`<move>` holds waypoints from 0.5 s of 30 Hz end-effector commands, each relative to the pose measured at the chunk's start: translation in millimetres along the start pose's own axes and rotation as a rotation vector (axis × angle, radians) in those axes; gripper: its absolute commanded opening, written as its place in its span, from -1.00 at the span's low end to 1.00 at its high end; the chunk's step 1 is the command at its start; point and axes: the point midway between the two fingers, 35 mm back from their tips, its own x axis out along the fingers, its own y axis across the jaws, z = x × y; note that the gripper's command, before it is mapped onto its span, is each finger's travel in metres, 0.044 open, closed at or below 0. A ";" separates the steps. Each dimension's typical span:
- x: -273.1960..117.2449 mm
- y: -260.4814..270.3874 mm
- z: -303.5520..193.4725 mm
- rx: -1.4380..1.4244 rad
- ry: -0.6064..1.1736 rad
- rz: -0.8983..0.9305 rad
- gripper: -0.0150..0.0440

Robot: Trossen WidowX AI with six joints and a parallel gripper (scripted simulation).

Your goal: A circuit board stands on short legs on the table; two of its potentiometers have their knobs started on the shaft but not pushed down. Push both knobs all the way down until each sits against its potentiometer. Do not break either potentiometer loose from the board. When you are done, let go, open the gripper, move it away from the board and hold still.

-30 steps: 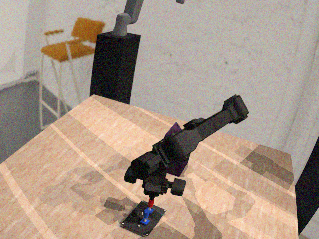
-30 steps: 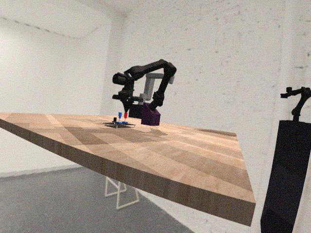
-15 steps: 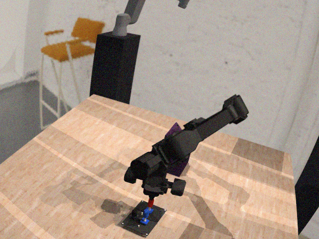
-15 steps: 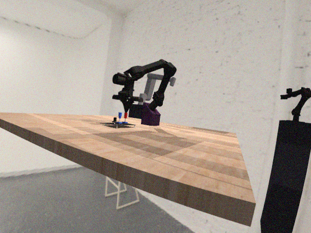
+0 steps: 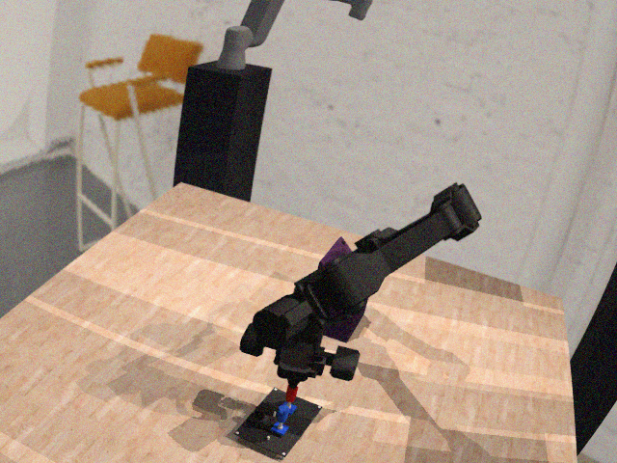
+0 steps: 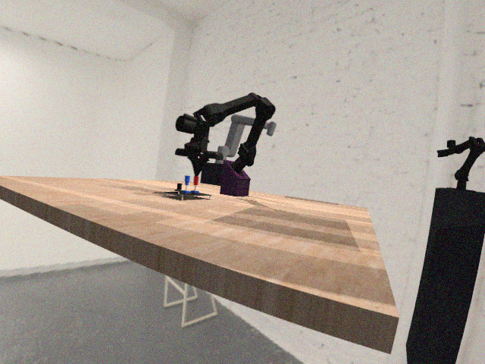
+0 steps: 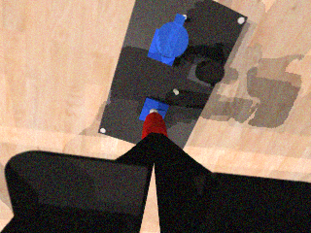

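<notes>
The dark circuit board (image 5: 249,430) (image 7: 131,34) stands on short legs on the table. The red knob (image 5: 291,394) (image 6: 195,180) (image 7: 155,124) sits high on its shaft, with bare shaft showing between it and its blue potentiometer (image 5: 289,408) (image 7: 155,108). The blue knob (image 5: 283,413) (image 6: 187,180) (image 7: 172,40) also stands high above its blue potentiometer (image 5: 280,428) (image 7: 159,52). My gripper (image 5: 292,383) (image 6: 197,174) (image 7: 155,139) is shut and empty, its fingertips at the top of the red knob and appearing to touch it. The knob's top is hidden by the fingertips in the wrist view.
A black round part (image 6: 179,186) (image 7: 209,72) stands on the board beside the potentiometers. A small pale post (image 7: 176,91) rises between them. The purple arm base (image 6: 235,182) is behind the board. Shadows of the arm fall across the table (image 5: 149,279) and board.
</notes>
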 end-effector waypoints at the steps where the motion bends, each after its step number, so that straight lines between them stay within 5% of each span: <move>1: 3.6 1.1 0.4 -0.001 0.001 0.006 -0.49; 15: 9.7 1.2 0.4 -0.001 0.001 0.006 -0.49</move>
